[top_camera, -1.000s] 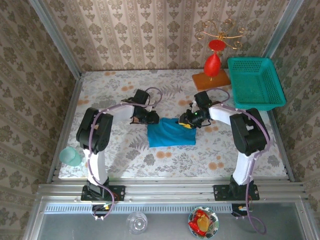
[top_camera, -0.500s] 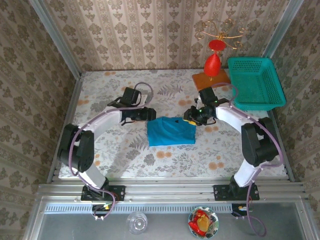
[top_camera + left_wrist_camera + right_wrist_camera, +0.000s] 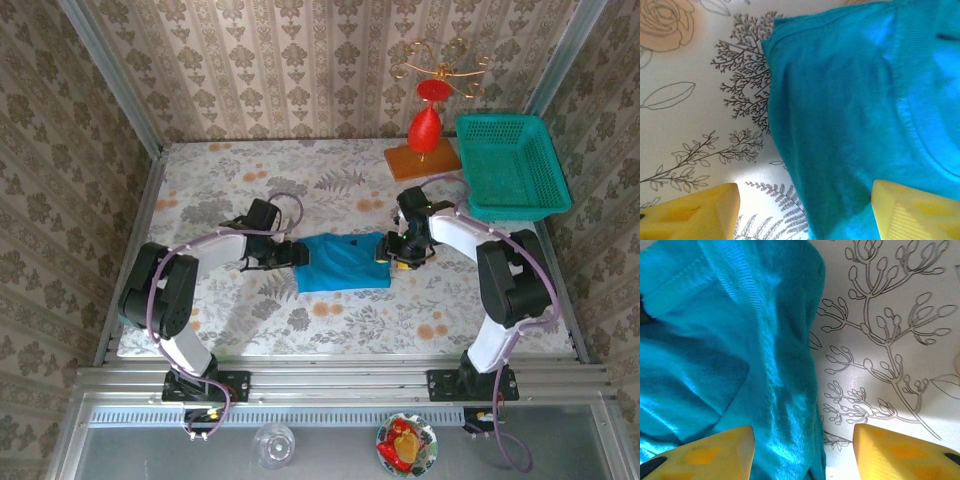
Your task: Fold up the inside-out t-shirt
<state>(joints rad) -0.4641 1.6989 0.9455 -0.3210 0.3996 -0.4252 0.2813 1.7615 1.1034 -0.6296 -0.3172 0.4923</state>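
The inside-out t-shirt [image 3: 343, 262] lies folded into a small blue rectangle on the flowered tablecloth, mid-table. My left gripper [image 3: 291, 255] stands open at its left edge. In the left wrist view the shirt's [image 3: 860, 115] left edge runs between my yellow fingertips [image 3: 700, 212], which are spread wide with the cloth loose between them. My right gripper [image 3: 393, 252] stands open at the shirt's right edge. The right wrist view shows the shirt's [image 3: 730, 355] right edge lying between its spread yellow fingertips [image 3: 905, 452], not pinched.
A teal mesh basket [image 3: 512, 166] stands at the back right corner. A wire stand with a red ornament on a wooden base [image 3: 425, 125] stands beside it. A pale green cup [image 3: 142, 312] sits at the table's left edge.
Both grippers opened and let go of the shirt. They moved from its far corners down to its left and right edges. The shirt lies flatter.
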